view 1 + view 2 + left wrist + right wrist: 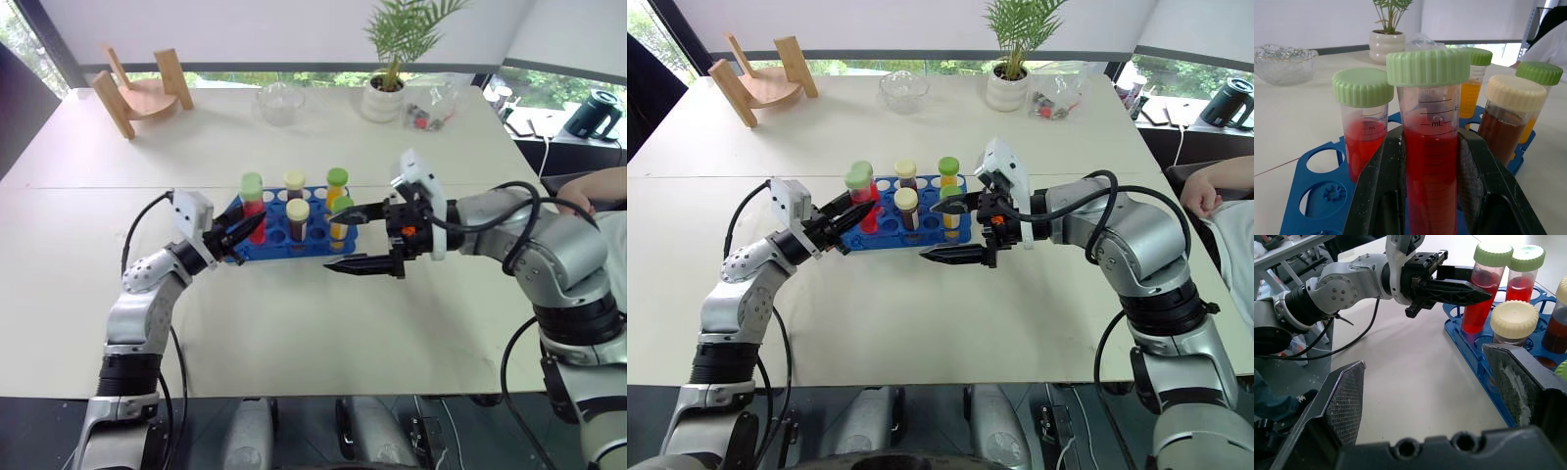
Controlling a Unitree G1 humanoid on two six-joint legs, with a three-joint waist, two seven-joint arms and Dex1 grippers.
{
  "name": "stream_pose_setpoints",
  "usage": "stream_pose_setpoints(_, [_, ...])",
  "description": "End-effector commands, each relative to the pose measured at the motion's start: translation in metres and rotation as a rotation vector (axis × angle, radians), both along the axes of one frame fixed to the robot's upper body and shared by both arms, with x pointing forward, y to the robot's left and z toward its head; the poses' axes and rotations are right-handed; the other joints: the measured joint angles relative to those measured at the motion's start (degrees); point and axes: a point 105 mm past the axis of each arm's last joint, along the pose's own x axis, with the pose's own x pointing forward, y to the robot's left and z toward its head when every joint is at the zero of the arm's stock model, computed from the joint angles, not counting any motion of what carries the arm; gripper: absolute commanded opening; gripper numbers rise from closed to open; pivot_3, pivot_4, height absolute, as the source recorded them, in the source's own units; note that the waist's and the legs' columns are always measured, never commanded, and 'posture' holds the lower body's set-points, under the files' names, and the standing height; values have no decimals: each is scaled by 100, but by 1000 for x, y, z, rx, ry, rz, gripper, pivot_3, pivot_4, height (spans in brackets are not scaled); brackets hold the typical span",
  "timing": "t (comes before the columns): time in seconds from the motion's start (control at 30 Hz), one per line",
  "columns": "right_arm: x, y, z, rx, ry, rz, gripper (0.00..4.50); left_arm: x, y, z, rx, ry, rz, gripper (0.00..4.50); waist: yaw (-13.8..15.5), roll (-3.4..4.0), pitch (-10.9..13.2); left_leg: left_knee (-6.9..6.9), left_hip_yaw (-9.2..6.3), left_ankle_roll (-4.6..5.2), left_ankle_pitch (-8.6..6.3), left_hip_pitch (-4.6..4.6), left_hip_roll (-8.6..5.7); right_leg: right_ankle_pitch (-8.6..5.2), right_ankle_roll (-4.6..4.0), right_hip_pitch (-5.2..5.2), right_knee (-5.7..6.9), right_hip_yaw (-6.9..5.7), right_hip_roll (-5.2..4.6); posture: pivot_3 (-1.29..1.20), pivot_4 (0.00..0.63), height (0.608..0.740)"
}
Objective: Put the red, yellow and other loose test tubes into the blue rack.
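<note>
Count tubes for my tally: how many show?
6: two red at the rack's left end, one in the left fingers; two brown mid-rack; two yellow at its right end.

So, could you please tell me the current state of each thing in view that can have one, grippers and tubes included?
left gripper: shut on the red tube, at the rack's left end.
red tube: capped, upright, held over the rack.
right gripper: open, empty, at the rack's right end.
blue rack: flat on the table, partly filled, some holes free.
racked tubes: upright, capped.
glass bowl: upright.
</note>
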Motion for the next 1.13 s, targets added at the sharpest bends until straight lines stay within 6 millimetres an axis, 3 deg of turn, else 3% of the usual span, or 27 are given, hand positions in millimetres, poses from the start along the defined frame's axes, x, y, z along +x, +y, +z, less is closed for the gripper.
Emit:
stream_pose_setpoints(0.03, [-3,0,10,27,-43,11,4254,-4,-1,2,1,1,-21,828,-2,0,0,-1,0,0,0,0,0,0,0,0,0,0,0,0,150,740])
stream_pose_setpoints(0.13, [-4,1,9,25,-38,14,4254,-7,3,9,-10,-4,-33,2186,-5,0,0,-2,-1,0,0,0,0,0,0,0,-1,0,1,0,150,740])
stream_pose_setpoints(0.23, [-4,0,6,20,-33,14,4254,-6,11,19,10,-12,5,3817,-7,0,1,-3,-1,0,0,-1,1,0,0,-1,-2,0,1,0,150,740])
stream_pose_setpoints(0.27, [-4,-1,3,15,-26,10,4254,-9,14,22,28,2,0,4123,-8,-1,2,-3,-1,0,0,-1,1,0,0,-1,-2,0,1,0,150,740])
stream_pose_setpoints(0.37, [-7,-8,-5,-5,6,-1,4254,-26,26,23,98,54,-19,4123,-26,-1,2,-7,-3,0,0,-2,2,-1,-1,-3,-4,-1,2,0,150,740])
stream_pose_setpoints(0.53, [-29,-27,-48,-96,145,1,4254,-79,59,-4,273,304,-102,4123,-42,4,4,-26,6,14,-10,-2,5,-13,-14,-12,-15,5,-1,0,150,740])
stream_pose_setpoints(0.67, [-35,-24,-66,-88,198,-3,4254,-108,55,-16,260,437,-182,4123,-25,9,8,-24,9,14,-10,-7,7,-16,-19,-21,-14,4,-1,0,150,740])
stream_pose_setpoints(0.97, [-37,-16,-84,-92,229,-16,4254,-123,50,-48,351,506,-197,4123,-18,8,7,-15,16,6,-6,-1,5,-26,-46,-14,-18,11,-3,0,150,740])
stream_pose_setpoints(1.13, [-34,-19,-89,-112,226,-20,4254,-115,47,-48,298,493,-176,4123,-18,8,7,-26,15,7,-7,-9,8,-24,-42,-28,-21,10,2,0,150,740])
